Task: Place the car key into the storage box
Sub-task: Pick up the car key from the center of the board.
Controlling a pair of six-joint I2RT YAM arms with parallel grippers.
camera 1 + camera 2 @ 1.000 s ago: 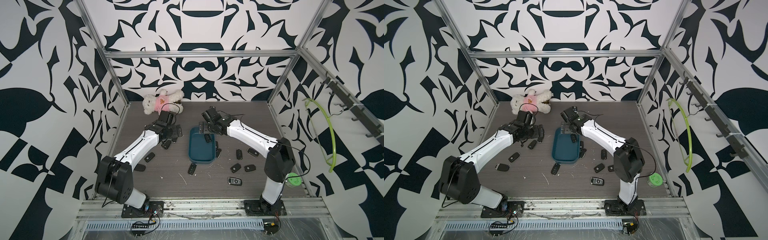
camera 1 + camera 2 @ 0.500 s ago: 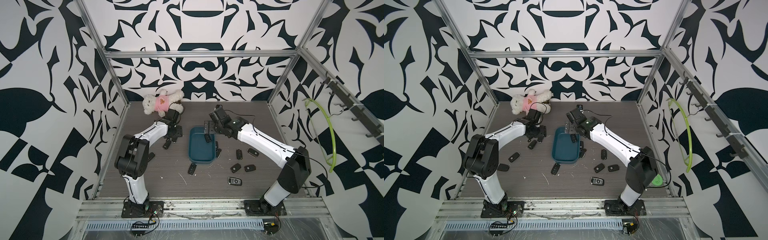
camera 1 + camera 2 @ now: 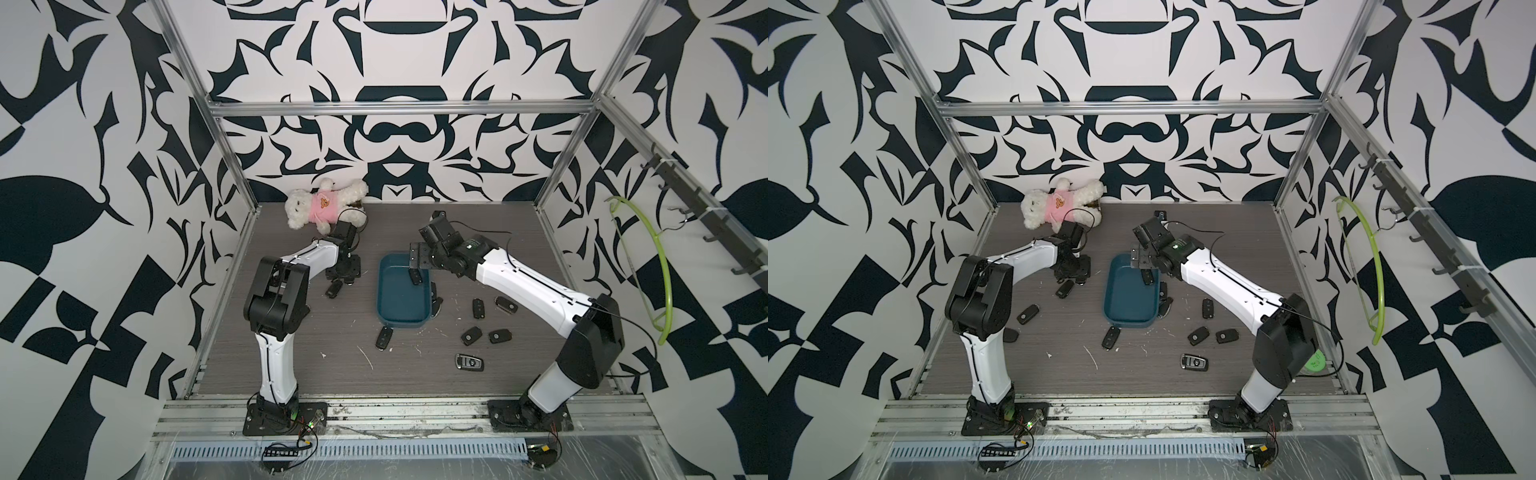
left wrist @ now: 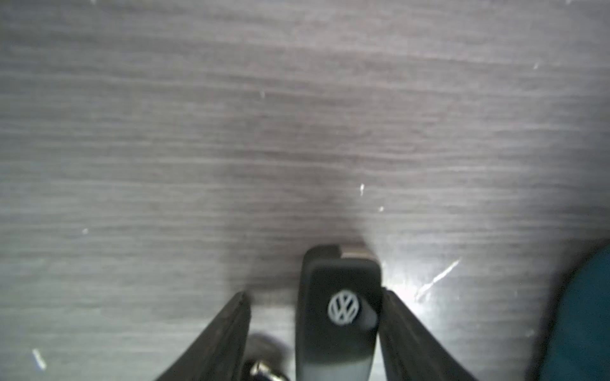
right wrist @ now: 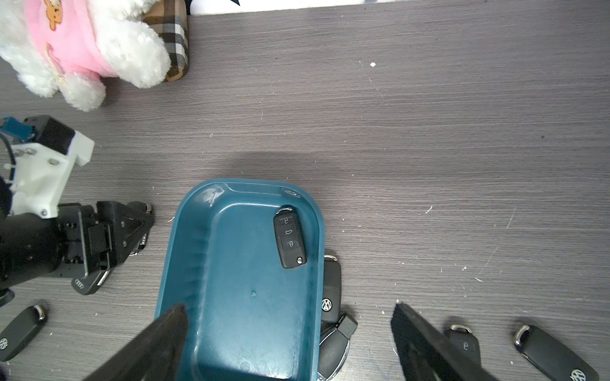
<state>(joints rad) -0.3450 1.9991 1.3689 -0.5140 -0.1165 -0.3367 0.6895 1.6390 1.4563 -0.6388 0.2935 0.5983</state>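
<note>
my left gripper [image 4: 313, 293] is down at the table [image 3: 291, 365], just left of the far end of the storage box [image 3: 399, 303]. a black car key [image 4: 338, 310] with a vw badge lies flat on the table between the fingers. in the left wrist view one finger [image 4: 401, 316] touches the key's side and the other finger [image 4: 231, 323] stands apart with a gap of bare table, so the jaws are narrow but not clamped on it. this key is outside the box. an audi key [image 5: 87, 285] lies just beside the left gripper on its near side, and another key [image 3: 333, 289] lies a bit nearer than that.

my right gripper [image 5: 289, 306] hangs over the far end of the box, jaws wide, holding nothing. a second key [image 5: 289, 240], buttons up, lies inside the box at its far right corner, close against the wall.

two more keys [image 5: 331, 290] sit against the outside of the box's right wall. loose keys [image 3: 478, 308] are scattered on the table right of the box, one [image 3: 384, 337] just beside its near left corner, and a silver-faced one [image 3: 469, 362] nearer the front. a plush bear [image 3: 320, 203] in a pink shirt lies at the far left of the table, apart from the box.
</note>
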